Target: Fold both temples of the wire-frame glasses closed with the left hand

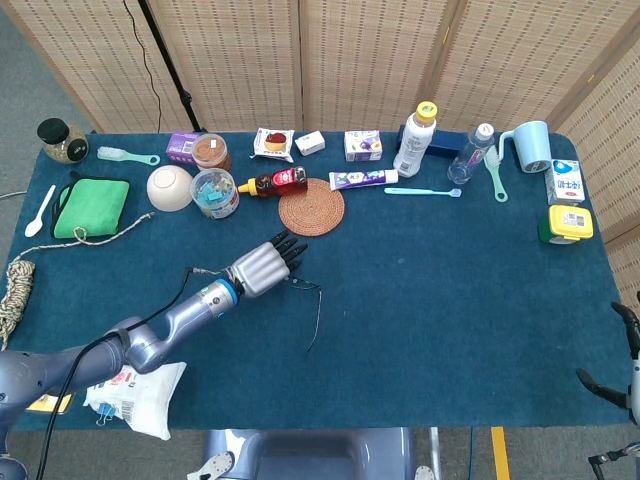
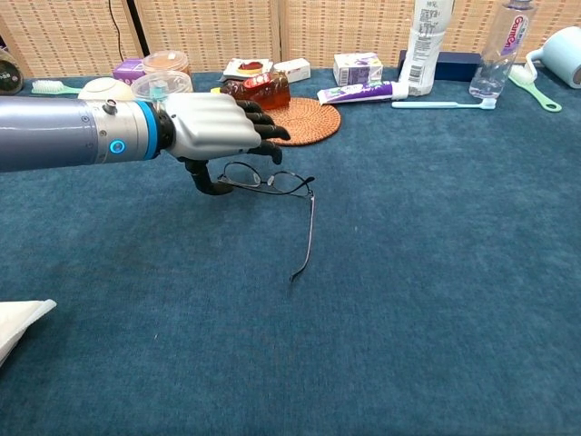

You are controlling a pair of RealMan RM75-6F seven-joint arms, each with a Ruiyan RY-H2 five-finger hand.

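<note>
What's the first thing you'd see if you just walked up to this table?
The big silver left hand near the middle of the blue table, its dark fingers over the wire-frame glasses, one temple sticking out toward the robot. Behind it, a row of bottles, boxes and jars lines the far edge.
</note>
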